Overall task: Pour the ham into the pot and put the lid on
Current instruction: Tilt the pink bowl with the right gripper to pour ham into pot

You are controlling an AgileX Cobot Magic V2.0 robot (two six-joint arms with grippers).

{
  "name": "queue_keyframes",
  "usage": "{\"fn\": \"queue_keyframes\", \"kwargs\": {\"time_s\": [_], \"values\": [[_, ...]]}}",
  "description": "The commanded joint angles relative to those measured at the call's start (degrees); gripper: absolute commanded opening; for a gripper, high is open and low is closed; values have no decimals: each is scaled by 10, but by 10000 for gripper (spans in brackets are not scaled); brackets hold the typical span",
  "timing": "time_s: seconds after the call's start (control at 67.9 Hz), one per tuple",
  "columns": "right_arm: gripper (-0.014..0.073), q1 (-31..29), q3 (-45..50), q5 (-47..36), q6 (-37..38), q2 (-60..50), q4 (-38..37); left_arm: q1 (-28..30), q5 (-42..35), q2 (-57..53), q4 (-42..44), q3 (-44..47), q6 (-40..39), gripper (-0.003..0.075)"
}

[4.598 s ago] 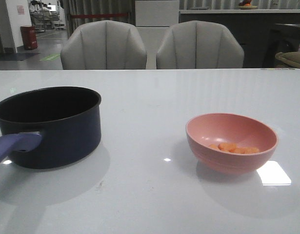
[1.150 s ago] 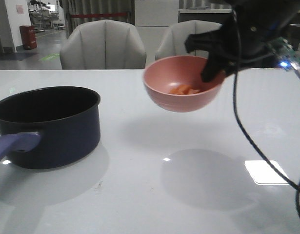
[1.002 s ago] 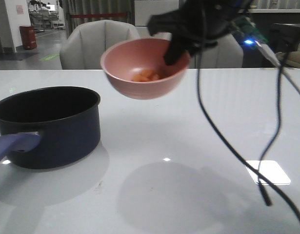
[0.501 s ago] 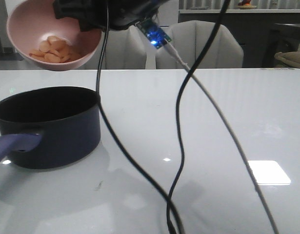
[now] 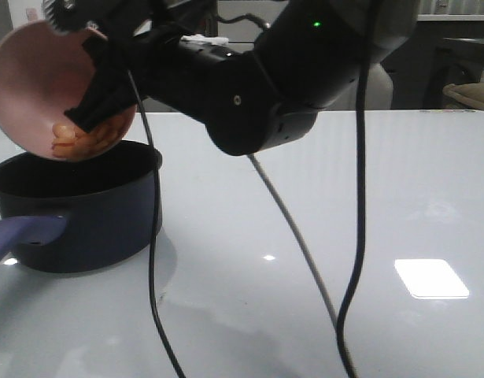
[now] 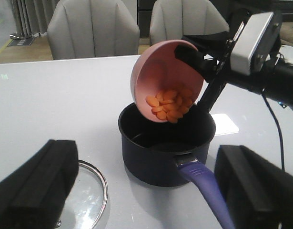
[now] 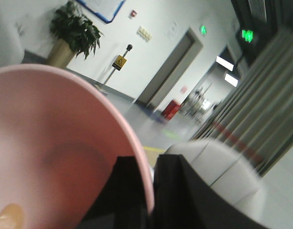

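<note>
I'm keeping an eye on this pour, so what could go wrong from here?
1. The bowl is tipped steeply over the pot, and the ham sits bunched at its low rim; slices may drop in a clump, and some could land on the table.
2. The right gripper pinches only the bowl's rim, so the bowl might slip as it tilts.
3. The right arm's cables hang beside the pot and could snag on it or drag across the table.
</note>
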Motion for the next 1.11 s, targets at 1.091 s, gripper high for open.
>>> {"fn": "queue_keyframes", "kwargs": {"time_s": [1.091], "values": [[130,-23,-17,407,364,-183,181,-4,-48,6,-3,-15,0,625]]}}
